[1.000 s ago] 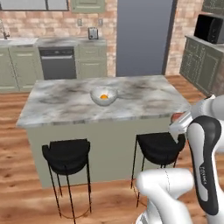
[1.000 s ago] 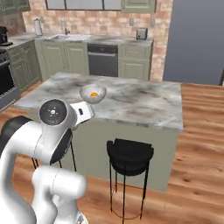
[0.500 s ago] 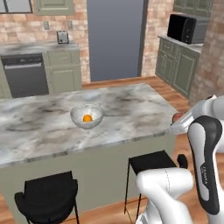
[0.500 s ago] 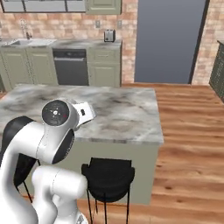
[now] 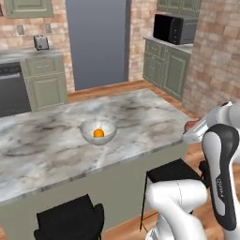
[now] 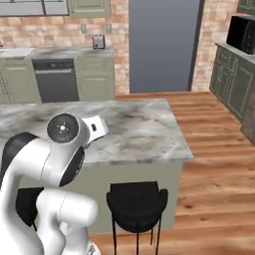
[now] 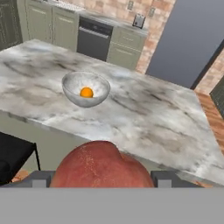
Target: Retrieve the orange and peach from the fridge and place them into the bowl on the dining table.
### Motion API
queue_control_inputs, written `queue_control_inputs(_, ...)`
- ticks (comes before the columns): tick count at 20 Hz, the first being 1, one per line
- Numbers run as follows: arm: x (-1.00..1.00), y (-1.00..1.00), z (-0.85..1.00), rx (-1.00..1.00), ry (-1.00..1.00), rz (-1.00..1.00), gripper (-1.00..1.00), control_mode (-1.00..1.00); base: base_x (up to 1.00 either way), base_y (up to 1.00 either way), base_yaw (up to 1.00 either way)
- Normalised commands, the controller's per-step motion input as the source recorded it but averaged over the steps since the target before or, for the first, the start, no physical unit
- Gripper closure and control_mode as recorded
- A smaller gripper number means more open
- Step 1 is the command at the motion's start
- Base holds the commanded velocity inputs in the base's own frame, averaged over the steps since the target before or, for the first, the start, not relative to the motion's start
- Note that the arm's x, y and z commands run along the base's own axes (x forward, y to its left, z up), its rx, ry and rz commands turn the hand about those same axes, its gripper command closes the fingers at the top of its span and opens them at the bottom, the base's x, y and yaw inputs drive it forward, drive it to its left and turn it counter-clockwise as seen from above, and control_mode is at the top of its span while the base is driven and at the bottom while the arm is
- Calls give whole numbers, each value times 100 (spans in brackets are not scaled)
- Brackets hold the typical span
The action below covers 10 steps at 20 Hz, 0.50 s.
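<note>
My gripper (image 7: 100, 180) is shut on the peach (image 7: 99, 165), a pinkish-red fruit held between both fingers (image 7: 40, 179) in the hand view. In the left base view the peach (image 5: 190, 125) peeks out at the hand, just off the right end of the dining table (image 5: 140, 117). The pale glossy bowl (image 5: 86, 127) stands on the marble top with the orange (image 5: 98, 133) inside it. From the hand, the bowl (image 7: 70, 82) and orange (image 7: 86, 92) lie ahead and to the left, across the dining table (image 7: 153, 113). The grey fridge (image 5: 96, 42) stands shut beyond the dining table (image 6: 144, 129).
Black stools (image 5: 172, 171) (image 6: 136, 198) stand against the near side of the island. Green cabinets with a dishwasher (image 6: 56, 79) line the back wall, and a microwave (image 5: 176, 28) sits on the right counter. Open wood floor (image 6: 214, 149) lies to the right of the island.
The whole picture has shifted, so the base has driven and turned: the island and bowl are nearer and the fridge is more central. The peach stays in the gripper.
</note>
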Motion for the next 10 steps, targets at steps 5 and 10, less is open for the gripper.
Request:
queue_control_inputs(5,0,0,0,0,0,0,100,100,53,98,-43)
queue_control_inputs(10,0,0,0,0,0,0,100,100,51,75,-35)
